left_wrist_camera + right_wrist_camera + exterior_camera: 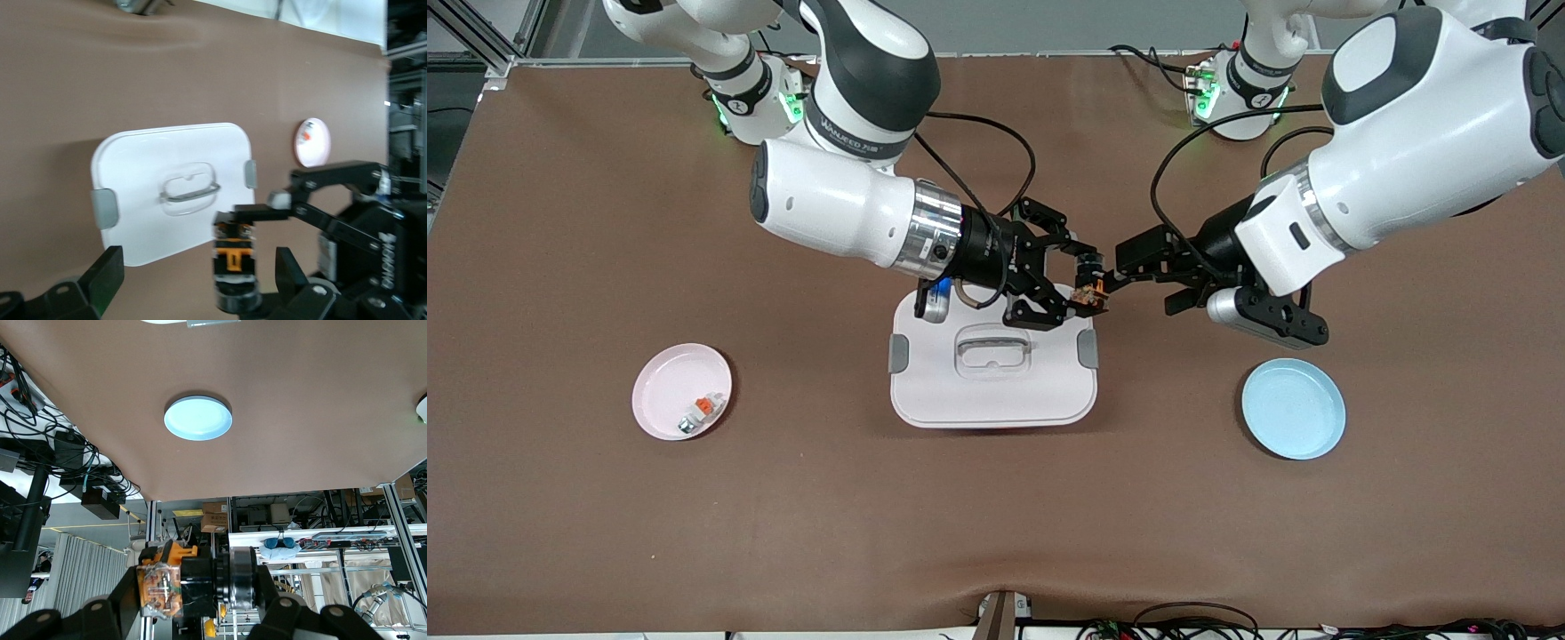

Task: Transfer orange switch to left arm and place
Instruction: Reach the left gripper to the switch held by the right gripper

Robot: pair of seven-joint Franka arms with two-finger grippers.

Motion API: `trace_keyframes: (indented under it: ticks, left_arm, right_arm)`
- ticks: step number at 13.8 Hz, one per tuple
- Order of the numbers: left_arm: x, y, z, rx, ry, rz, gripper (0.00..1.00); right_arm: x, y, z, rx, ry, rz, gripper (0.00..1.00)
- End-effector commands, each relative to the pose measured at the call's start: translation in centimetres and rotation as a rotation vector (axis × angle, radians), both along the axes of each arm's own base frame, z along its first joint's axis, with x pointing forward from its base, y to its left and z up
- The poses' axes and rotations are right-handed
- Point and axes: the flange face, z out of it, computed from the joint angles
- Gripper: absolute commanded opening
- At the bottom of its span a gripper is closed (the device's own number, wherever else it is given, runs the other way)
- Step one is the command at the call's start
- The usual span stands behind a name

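Right wrist view shows the right claw [160, 590] gripping the orange switch [159, 588].

I see tiny black-bodied orange switch [233, 257] pinched in right claw [235, 220] above brown surface [200, 73], beside white lidded plastic box [143, 193]; small pink dish [312, 143] near.

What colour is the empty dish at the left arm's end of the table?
Light blue. The dish shows best in the front view, lying bare nearer the camera than the left gripper.
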Motion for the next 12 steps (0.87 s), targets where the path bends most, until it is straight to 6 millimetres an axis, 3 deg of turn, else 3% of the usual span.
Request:
trace_keyframes:
  ticks: [1, 7, 12]
  left_arm:
    - [0.9, -0.3, -0.9, -0.06, -0.016, -0.074, 1.0]
    - [1.4, -0.9, -3.1, -0.052, 0.006, -0.094, 0.96]
    - [0.5, -3.9, -4.8, -0.047, 0.053, -0.113, 0.95]
  right_arm:
    - [0.3, 0.3, 0.5, 0.015, 0.004, -0.01, 0.0]
    - [0.3, 0.3, 0.4, 0.013, 0.003, -0.009, 0.0]
    - [0.2, 0.4, 0.4, 0.012, -0.001, -0.006, 0.0]
